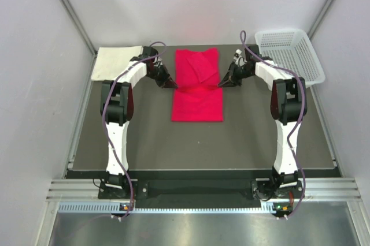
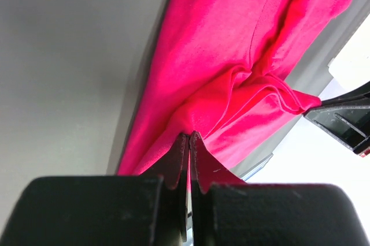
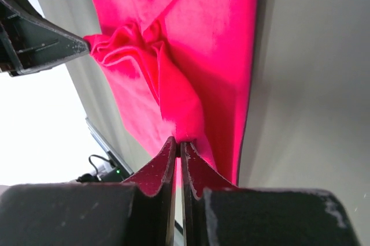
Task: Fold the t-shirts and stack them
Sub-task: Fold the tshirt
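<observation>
The bright red t-shirt (image 1: 196, 87) lies as a long narrow strip in the middle of the dark table. My left gripper (image 1: 173, 86) is shut on its left edge, and the cloth bunches at the fingertips in the left wrist view (image 2: 189, 135). My right gripper (image 1: 220, 86) is shut on its right edge, with the red t-shirt (image 3: 173, 55) puckered at the jaws (image 3: 178, 140). Both pinch at about mid-length, and a crease runs across between them. The cream-white t-shirt (image 1: 117, 61) lies folded at the table's back left corner.
A white plastic mesh basket (image 1: 289, 52) stands at the back right corner, just behind the right arm. The dark table (image 1: 248, 136) ends in a metal rail at the near edge. Grey walls close in on both sides.
</observation>
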Motion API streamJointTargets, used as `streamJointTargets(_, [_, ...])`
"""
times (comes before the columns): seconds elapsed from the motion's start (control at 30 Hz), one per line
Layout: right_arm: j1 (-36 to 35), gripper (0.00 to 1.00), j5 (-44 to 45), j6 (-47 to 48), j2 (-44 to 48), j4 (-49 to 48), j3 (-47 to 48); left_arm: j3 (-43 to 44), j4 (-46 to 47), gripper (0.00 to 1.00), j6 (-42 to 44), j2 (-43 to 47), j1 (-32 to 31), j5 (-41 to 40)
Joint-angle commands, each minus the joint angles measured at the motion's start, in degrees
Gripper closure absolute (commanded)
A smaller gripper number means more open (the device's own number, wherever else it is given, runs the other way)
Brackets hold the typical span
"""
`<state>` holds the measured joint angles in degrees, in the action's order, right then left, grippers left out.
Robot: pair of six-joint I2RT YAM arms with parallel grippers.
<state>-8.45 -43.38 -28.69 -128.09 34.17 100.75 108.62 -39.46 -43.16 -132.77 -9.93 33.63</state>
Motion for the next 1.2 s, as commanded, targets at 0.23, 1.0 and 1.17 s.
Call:
streamJointTargets(0.23, [5.36, 0.68, -1.27, -1.45, -10.85, 0.44, 19.63, 13.88, -9.21, 0.64, 8.60, -2.31, 1.50, -11.20])
streamJointTargets(1.0, [-8.07, 0.71, -4.87, -2.68, 17.97, -17.19, -26.65, -15.10, 14.06, 0.73, 10.99, 10.27, -6.33, 5.48])
streamJointTargets(1.17, [-9.57, 0.76, -6.19, -4.01, 17.09, -20.99, -31.92, -7.75, 13.98, 0.74, 12.13, 2.97, -3.96, 5.84])
